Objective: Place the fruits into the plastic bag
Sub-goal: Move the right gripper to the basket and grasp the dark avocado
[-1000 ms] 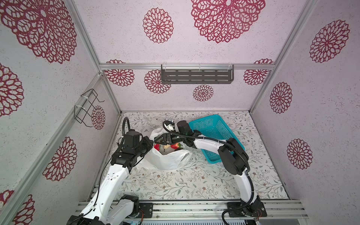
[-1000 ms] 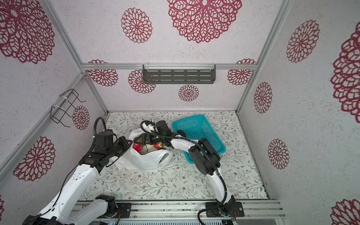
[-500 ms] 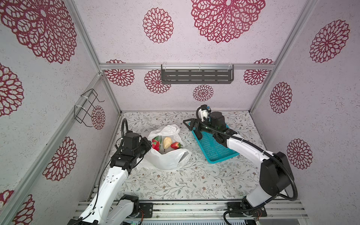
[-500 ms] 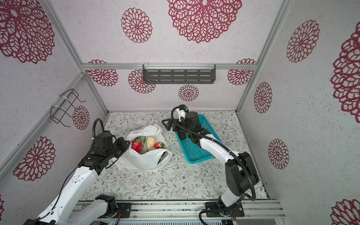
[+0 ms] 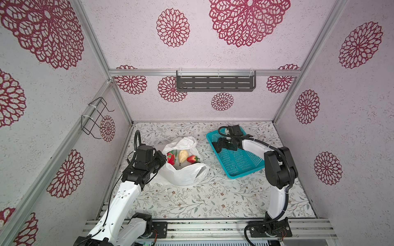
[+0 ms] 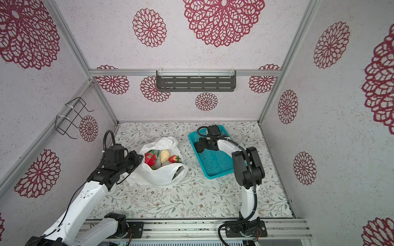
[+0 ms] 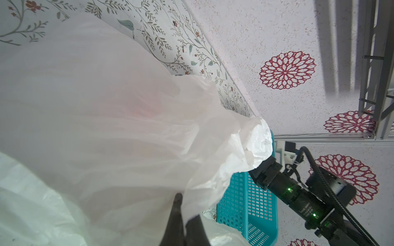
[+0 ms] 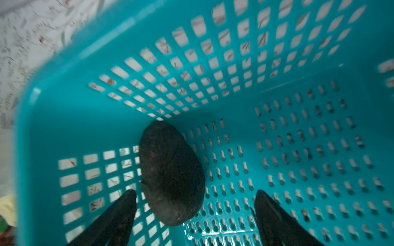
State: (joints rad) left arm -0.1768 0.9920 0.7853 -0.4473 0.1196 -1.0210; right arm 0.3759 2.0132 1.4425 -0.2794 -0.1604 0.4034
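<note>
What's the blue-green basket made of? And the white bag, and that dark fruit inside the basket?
The basket looks like hard glossy plastic, moulded with rows of holes. The bag is thin plastic film: see-through and crinkly. The dark fruit has a dull, rough skin, maybe toy plastic or rubber.

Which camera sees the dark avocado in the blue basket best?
The right wrist view: the avocado lies large and whole in the teal basket, before the open right gripper. In both top views it is just a small dark shape beside the gripper; the left wrist view shows only the basket's outside.
</note>
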